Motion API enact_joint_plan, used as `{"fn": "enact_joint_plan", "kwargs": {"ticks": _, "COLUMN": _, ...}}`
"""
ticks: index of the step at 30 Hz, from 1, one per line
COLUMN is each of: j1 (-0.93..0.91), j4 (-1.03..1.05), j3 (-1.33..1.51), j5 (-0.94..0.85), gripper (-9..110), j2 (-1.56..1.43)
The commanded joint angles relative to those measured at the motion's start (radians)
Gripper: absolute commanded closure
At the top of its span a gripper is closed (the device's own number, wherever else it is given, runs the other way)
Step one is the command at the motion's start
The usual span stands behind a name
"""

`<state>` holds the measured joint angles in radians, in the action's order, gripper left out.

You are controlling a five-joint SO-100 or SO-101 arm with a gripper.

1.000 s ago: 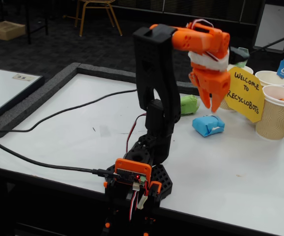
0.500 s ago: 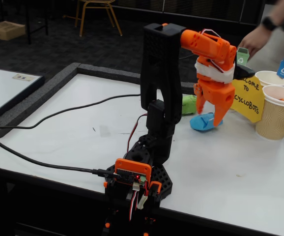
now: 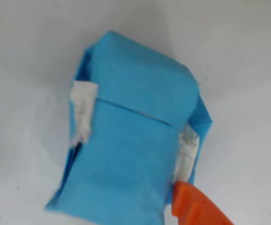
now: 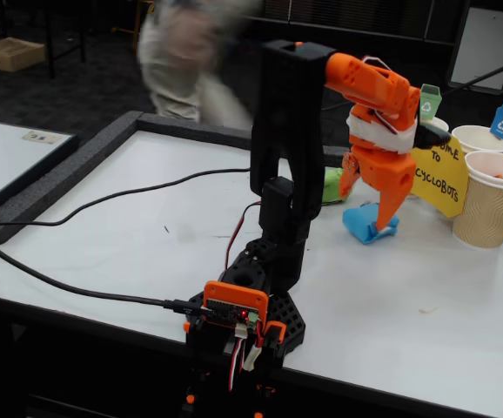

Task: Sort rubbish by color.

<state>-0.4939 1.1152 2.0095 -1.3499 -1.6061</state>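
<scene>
- While the gripper (image 4: 369, 218) points down at the white table (image 4: 147, 252), its two orange fingers stand spread apart on either side of the blue wad (image 4: 369, 225), not closed on it.
- From the fixed view, one finger (image 4: 387, 205) crosses the front of the blue wad and the other (image 4: 349, 178) sits at its ten o'clock.
- Seen in the wrist view, the blue wad (image 3: 135, 140) fills the middle, resting on the table, with white tape patches at its nine and four o'clock sides.
- One orange fingertip (image 3: 196, 206) shows at five o'clock in the wrist view, just beside the wad's lower corner; whether it touches is unclear.
- Just behind the gripper, at the blue wad's ten o'clock in the fixed view, a sliver of the green wad (image 4: 331, 185) lies on the table.
- At three o'clock from the gripper stand the yellow sign (image 4: 440, 178) and the beige paper cups (image 4: 490, 202) with flags.
- A blurred person (image 4: 191, 61) is at ten o'clock beyond the table.
</scene>
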Motion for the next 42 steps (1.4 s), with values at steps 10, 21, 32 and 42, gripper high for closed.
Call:
{"fn": "enact_joint_plan", "kwargs": {"ticks": 10, "j1": -0.011, "j4": -0.084, "j3": -0.204, "j5": 0.06, "gripper": 101, "j2": 0.064}}
{"fn": "enact_joint_plan", "kwargs": {"ticks": 21, "j1": -0.003, "j4": 0.112, "j3": -0.27, "j5": 0.112, "gripper": 101, "j2": -0.215}}
{"fn": "enact_joint_plan", "kwargs": {"ticks": 32, "j1": 0.04, "j4": 0.376, "j3": -0.258, "j5": 0.112, "gripper": 101, "j2": -0.735}}
{"fn": "enact_joint_plan", "kwargs": {"ticks": 42, "j1": 0.034, "j4": 0.494, "j3": -0.296, "j5": 0.101, "gripper": 101, "j2": -0.913}}
